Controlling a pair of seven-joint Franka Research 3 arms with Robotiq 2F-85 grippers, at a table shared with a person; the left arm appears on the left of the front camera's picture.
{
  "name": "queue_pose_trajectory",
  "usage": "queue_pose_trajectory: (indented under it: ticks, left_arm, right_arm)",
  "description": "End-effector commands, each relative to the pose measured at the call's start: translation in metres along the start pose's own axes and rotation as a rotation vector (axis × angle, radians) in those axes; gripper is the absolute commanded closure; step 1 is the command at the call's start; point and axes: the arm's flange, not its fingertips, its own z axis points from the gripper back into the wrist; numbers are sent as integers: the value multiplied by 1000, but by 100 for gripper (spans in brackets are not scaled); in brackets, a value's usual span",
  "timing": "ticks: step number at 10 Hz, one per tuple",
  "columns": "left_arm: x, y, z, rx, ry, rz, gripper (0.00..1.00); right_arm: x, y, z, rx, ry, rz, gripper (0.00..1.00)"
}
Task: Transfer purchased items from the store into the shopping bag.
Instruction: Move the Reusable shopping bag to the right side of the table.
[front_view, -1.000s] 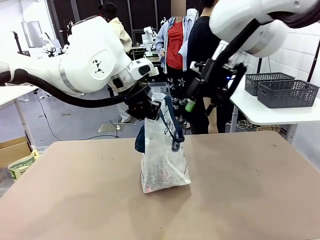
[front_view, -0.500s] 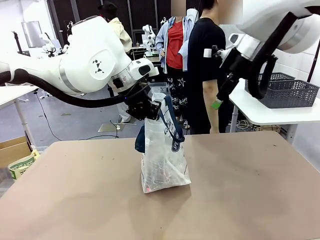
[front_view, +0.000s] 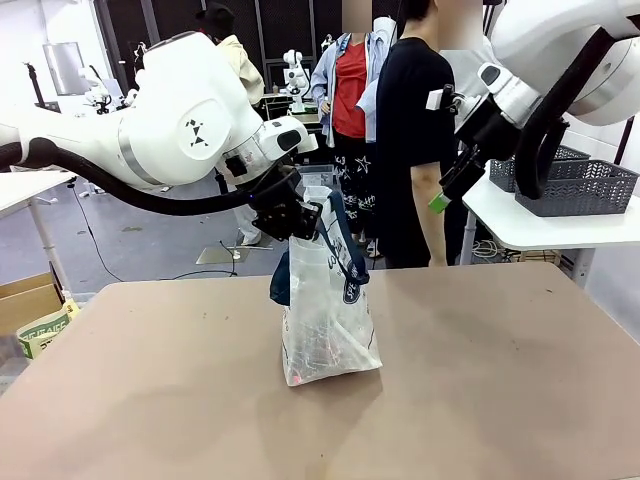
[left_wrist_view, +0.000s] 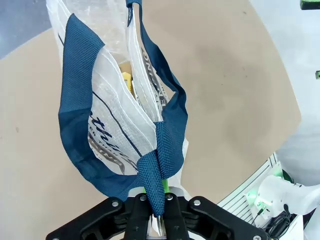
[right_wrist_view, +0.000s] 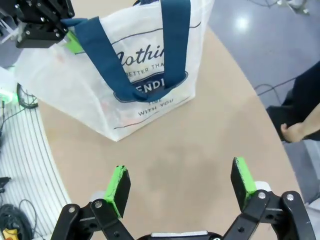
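I've got the bag (front_view: 328, 310) standing upright near the middle of the counter (front_view: 500, 380), and my left claw (front_view: 300, 222) is clamped on one navy handle (left_wrist_view: 156, 170), pinching the strap between its green pads and holding that side of the mouth up. Looking down the left wrist, the mouth gapes open and I can make out something yellowish (left_wrist_view: 126, 80) inside, low between the walls; from the front there's a reddish smudge (front_view: 322, 352) showing through the plastic near the bottom. So I'd say at least some items are in there, though I can't tell which ones or how many.

My right claw (right_wrist_view: 181, 185) is spread wide with nothing between its pads, hanging high over the counter's right side, well apart from the bag. The counter around the bag is bare. A person (front_view: 415, 140) stands at the far side.

My read: the loading looks mostly or fully done. What's left, if anything, is a further item I can't see from here.
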Motion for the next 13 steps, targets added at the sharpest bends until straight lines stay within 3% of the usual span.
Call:
queue_pose_trajectory:
  ticks: [1, 9, 13]
  left_arm:
    - [-1, 1, 3, 0, -3, 4, 100]
    - [0, 0, 0, 0, 0, 0, 100]
    - [13, 22, 55, 147, 60, -25, 100]
  right_arm:
    - [4, 3, 1, 5, 31, -6, 0]
    - [4, 3, 1, 5, 31, -6, 0]
    - [4, 3, 1, 5, 31, -6, 0]
